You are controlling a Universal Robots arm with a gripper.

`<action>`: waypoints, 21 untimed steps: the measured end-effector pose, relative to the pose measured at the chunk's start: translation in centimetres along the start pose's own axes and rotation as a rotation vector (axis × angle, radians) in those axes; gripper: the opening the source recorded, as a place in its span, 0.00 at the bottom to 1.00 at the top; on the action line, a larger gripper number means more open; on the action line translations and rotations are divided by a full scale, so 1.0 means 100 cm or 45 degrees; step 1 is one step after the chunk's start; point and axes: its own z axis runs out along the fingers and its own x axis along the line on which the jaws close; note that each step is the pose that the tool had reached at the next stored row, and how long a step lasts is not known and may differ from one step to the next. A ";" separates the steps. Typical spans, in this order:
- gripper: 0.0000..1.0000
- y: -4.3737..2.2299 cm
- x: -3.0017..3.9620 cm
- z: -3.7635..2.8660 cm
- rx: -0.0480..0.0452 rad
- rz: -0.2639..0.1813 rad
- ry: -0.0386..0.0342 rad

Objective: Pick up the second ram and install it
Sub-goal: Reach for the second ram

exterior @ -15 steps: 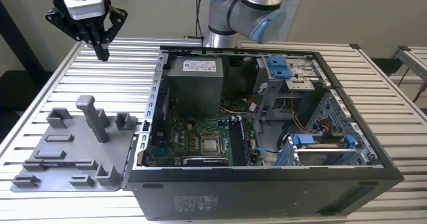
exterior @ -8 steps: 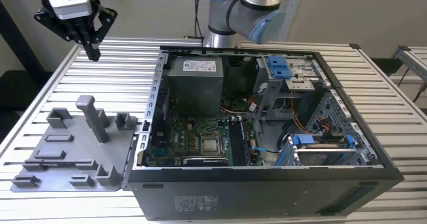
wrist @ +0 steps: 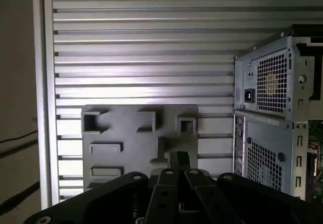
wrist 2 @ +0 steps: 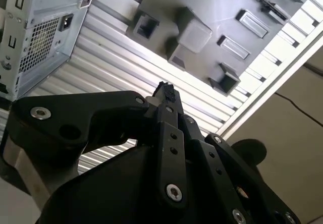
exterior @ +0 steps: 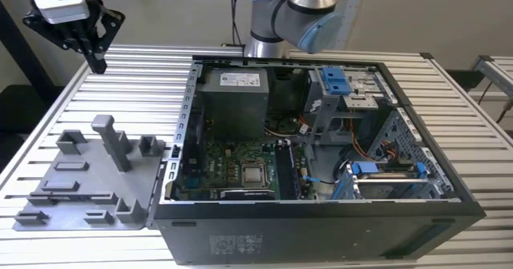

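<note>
The grip worries us most. The pincer (exterior: 98, 63) is shut on nothing. Once the second ram sits between the tips, a jolt could twist it or let it slide out over the tabletop (exterior: 144, 77). A tilted stick would not meet a slot on the motherboard (exterior: 232, 161) squarely, and pressing it there could bend stick or slot. The open computer case (exterior: 321, 233), with its cables (exterior: 364, 140) and blue clips (exterior: 337, 80), leaves little room for the black linkage, so a careless descent could snag.

The arm (exterior: 309, 5) rises at the tabletop's far edge beside the case and reaches toward the far corner at the exterior view's left. The pincer hangs high there, tips pointing down, well above the grey holder (exterior: 88, 185), whose slots hold a thin dark ram stick.
</note>
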 end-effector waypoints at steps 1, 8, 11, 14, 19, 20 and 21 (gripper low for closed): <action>0.11 -0.0007 0.0030 0.0000 0.000 0.000 -0.0001; 0.11 -0.0076 0.0264 -0.0006 -0.004 -0.005 0.0002; 0.11 -0.0093 0.0356 -0.0008 -0.005 -0.007 0.0003; 0.11 -0.0103 0.0435 -0.0009 -0.006 -0.010 0.0005; 0.11 -0.0110 0.0530 -0.0010 -0.009 -0.012 0.0004; 0.11 -0.0110 0.0531 -0.0010 -0.009 -0.012 0.0004; 0.11 -0.0110 0.0531 -0.0010 -0.009 -0.012 0.0004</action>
